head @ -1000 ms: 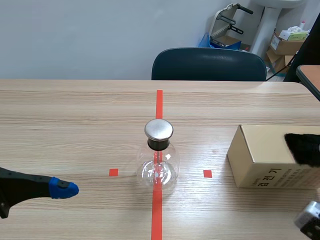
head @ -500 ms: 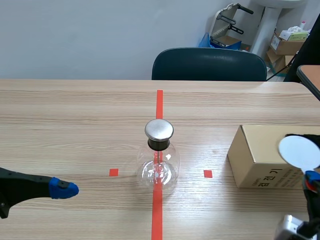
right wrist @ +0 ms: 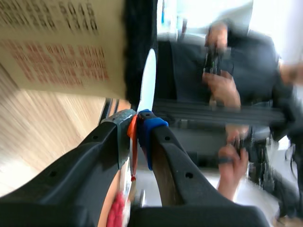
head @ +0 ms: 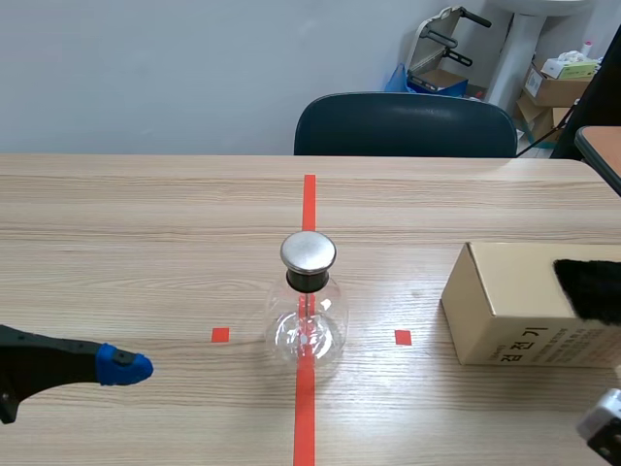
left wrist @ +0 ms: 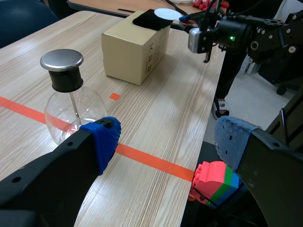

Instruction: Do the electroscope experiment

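Note:
The electroscope, a round glass flask (head: pixel 308 325) with a metal cap (head: pixel 309 251), stands on the red centre line; it also shows in the left wrist view as the flask (left wrist: pixel 71 106). To its right lies a cardboard box (head: pixel 505 303) with a black fur cloth (head: pixel 590 286) on top. My right gripper (right wrist: pixel 137 126) is shut on the orange handle of a thin white disc (right wrist: pixel 148 78), which rests edge-on against the cloth (right wrist: pixel 139 47). The disc (left wrist: pixel 166 13) lies over the cloth on the box (left wrist: pixel 132 47). My left gripper (left wrist: pixel 165 142) hangs open, low at the table's left.
A dark chair (head: pixel 406 124) stands behind the table's far edge. A stack of coloured toy bricks (left wrist: pixel 215 182) sits below the table's near edge. A person's hands (right wrist: pixel 222 90) show blurred beyond the box. Bare tabletop (head: pixel 146 243) spreads left of the flask.
Half a second ago the white disc stood raised at the box's near right corner; it has now swung back out of the scene view onto the cloth. The left arm is unmoved.

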